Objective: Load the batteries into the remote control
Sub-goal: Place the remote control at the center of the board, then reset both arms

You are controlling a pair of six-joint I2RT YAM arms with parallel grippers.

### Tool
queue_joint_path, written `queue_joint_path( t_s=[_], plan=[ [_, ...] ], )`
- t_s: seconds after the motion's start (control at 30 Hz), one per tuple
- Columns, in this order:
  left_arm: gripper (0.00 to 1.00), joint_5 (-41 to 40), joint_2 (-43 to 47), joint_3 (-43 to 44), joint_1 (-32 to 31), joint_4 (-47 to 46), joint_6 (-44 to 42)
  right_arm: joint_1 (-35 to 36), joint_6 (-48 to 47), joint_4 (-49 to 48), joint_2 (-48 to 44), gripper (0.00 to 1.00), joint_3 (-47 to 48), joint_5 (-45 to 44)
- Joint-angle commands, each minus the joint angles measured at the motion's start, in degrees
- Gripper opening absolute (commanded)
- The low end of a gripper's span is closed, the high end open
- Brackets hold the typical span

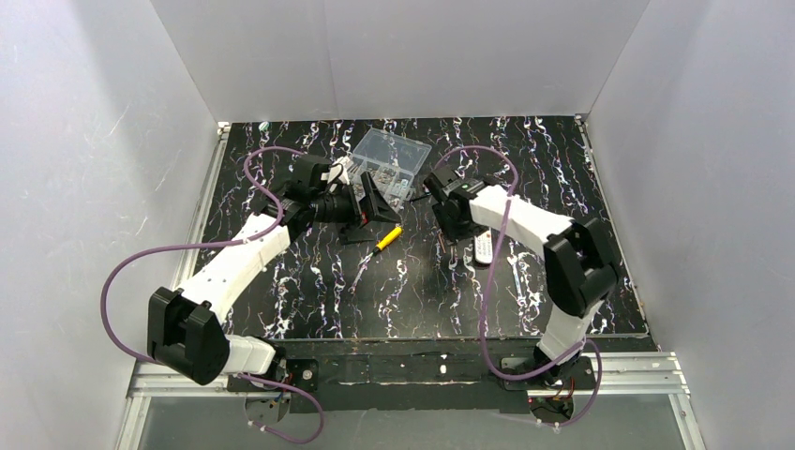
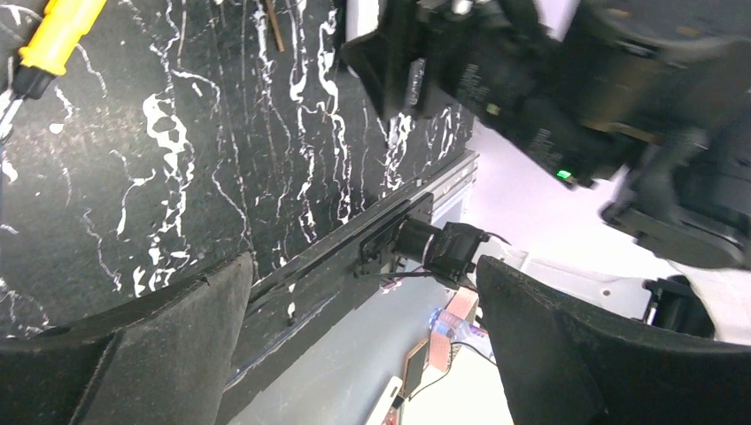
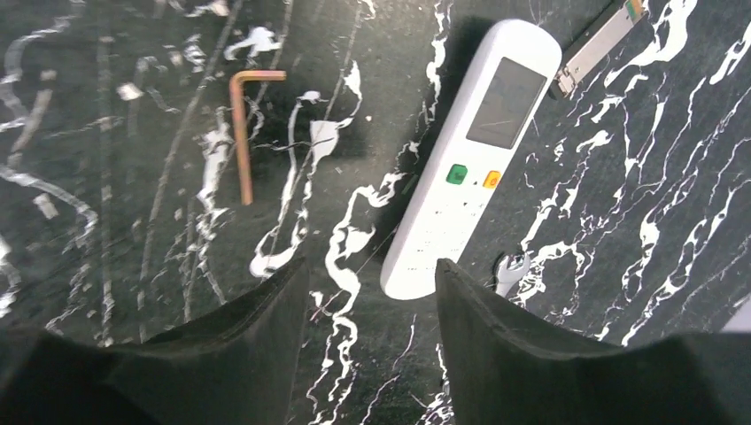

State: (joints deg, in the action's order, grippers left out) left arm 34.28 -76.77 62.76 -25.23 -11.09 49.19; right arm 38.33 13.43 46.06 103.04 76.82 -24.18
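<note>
Spread and empty, the right gripper (image 3: 370, 282) hovered beside the face-up remote control (image 3: 469, 164) on the table (image 3: 106, 266), the left gripper (image 2: 363, 270) likewise agape; no batteries showed, so loading looked unstarted.

The bench (image 3: 106, 292) is a black sheet with white marble veining, smooth with a dull sheen. The slim white plastic remote control (image 3: 460, 186) looks smooth and satiny, and its dark screen is glossier. The copper-coloured L-shaped hex key (image 3: 241, 142) and the small silver spanner (image 3: 509, 270) are bare metal. The right arm's black fingers (image 3: 221, 363) are matt and faintly grainy. The clear compartmented box (image 1: 389, 155) is glossy plastic, and the yellow screwdriver handle (image 2: 58, 31) is shiny plastic.
</note>
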Motion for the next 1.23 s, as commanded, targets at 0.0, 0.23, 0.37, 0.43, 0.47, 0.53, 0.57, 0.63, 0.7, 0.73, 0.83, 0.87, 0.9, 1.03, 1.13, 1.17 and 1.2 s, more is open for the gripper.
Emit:
queue_joint_path(
  t_s=[0.0,0.23,0.37,0.43,0.47,0.53,0.57,0.63,0.7,0.73,0.83,0.87,0.9,1.03,1.13,1.17,1.2],
  plan=[
    [0.98,-1.13,1.83,3.85,0.72,10.42,-3.45,-0.51,1.80,-7.82,-9.23,0.68,-1.77,7.17],
    [0.98,-7.42,3.42,6.51,3.59,22.42,-11.68,-5.96,3.27,-21.21,-23.12,0.81,-9.94,19.52],
    [0.98,-19.47,2.28,11.30,4.31,34.99,-19.59,-6.68,3.67,-35.08,-36.26,0.88,-20.38,12.81],
    [0.98,-28.62,1.35,12.89,4.39,39.97,-21.16,-6.69,1.77,-41.64,-40.83,0.90,-25.57,10.32],
    [0.98,-32.25,0.92,13.46,4.40,41.65,-21.61,-6.69,0.26,-44.01,-42.29,0.90,-27.55,10.09],
    [0.98,-38.21,0.38,14.16,4.49,44.10,-22.81,-6.66,-1.17,-47.11,-44.05,0.90,-30.40,9.34],
    [0.98,-40.43,0.31,14.47,4.47,45.01,-23.42,-6.68,-1.10,-47.82,-44.62,0.90,-31.34,8.88],
    [0.98,-43.98,0.92,14.51,4.49,45.92,-24.22,-6.68,-1.04,-49.19,-45.84,0.91,-33.03,9.50],
    [0.98,-46.73,2.03,13.85,4.49,45.71,-24.36,-6.69,-0.60,-51.41,-47.31,0.92,-34.95,10.75],
    [0.98,-47.62,2.66,13.28,4.49,45.27,-24.58,-6.69,-0.38,-52.72,-47.94,0.92,-35.83,11.31],
    [0.98,-48.56,4.46,11.80,4.48,43.70,-25.52,-6.69,-1.42,-55.68,-49.16,0.92,-37.62,14.72],
    [0.98,-48.23,4.97,11.38,4.49,43.29,-26.14,-6.64,-1.80,-56.08,-49.32,0.92,-37.76,15.53],
    [0.98,-47.98,5.33,11.16,4.47,43.04,-26.65,-6.68,-2.10,-56.24,-49.34,0.92,-37.67,16.16],
    [0.98,-46.37,7.69,10.10,4.49,42.60,-28.24,-6.69,-2.43,-55.64,-49.17,0.92,-36.96,17.56],
    [0.98,-47.17,10.37,7.87,4.48,39.65,-26.81,-6.69,-2.43,-55.12,-49.61,0.92,-36.54,18.63],
    [1.00,-48.34,11.40,6.71,4.49,38.30,-25.54,-6.69,-2.44,-55.16,-49.94,0.92,-36.63,19.17],
    [0.99,-49.18,12.69,5.45,4.49,36.72,-24.66,-6.69,-2.47,-55.26,-50.31,0.92,-36.66,19.60]
  ],
)
